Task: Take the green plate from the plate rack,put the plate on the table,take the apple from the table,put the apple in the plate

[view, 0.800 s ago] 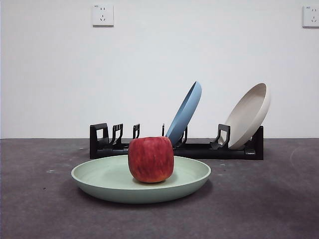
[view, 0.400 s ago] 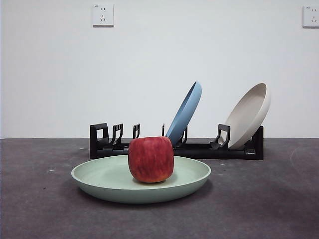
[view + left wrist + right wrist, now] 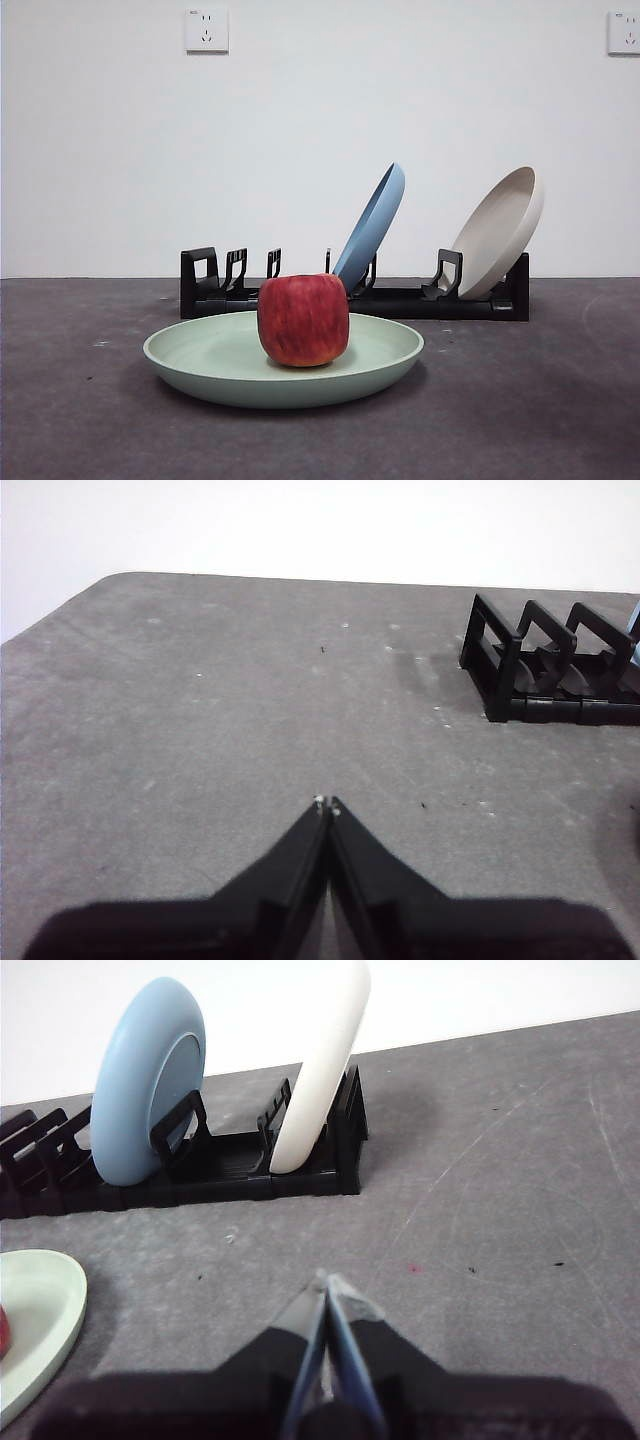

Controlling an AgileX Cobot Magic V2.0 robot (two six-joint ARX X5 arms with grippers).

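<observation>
Apple: the apple [image 3: 303, 320] sits upright in the middle of the green plate [image 3: 200, 357], touching its floor and nothing else.
Plate: the green plate lies flat on the bench [image 3: 540, 400], in front of the plate rack [image 3: 400, 300] and apart from it; the right wrist view shows only its edge [image 3: 45, 1310].
Rack: the blue plate [image 3: 372, 225] and the beige plate [image 3: 500, 232] lean in their slots; the slots at the other end stand bare.
Task so far: judged from how things lie, both steps look done.
Apple handling: likely firm and fairly heavy for its size, with smooth skin that could slip; its blocky flanks are the best place to take hold, across the widest part, and a hard squeeze could bruise it.
Plate handling: looks stiff, light and matte, so not very slippery; the low raised rim is the only place to pinch, and lifting by one edge would tip the apple.
Left fingers: the left gripper [image 3: 327, 802] hangs over bare bench beside the rack's end, its fingers pressed together on nothing.
Right fingers: the right gripper [image 3: 328, 1282] hangs over bare bench near the beige plate's end of the rack, fingers likewise closed and empty.
Writing: none readable on any object; two wall sockets [image 3: 206, 30] carry marks too small to read.
</observation>
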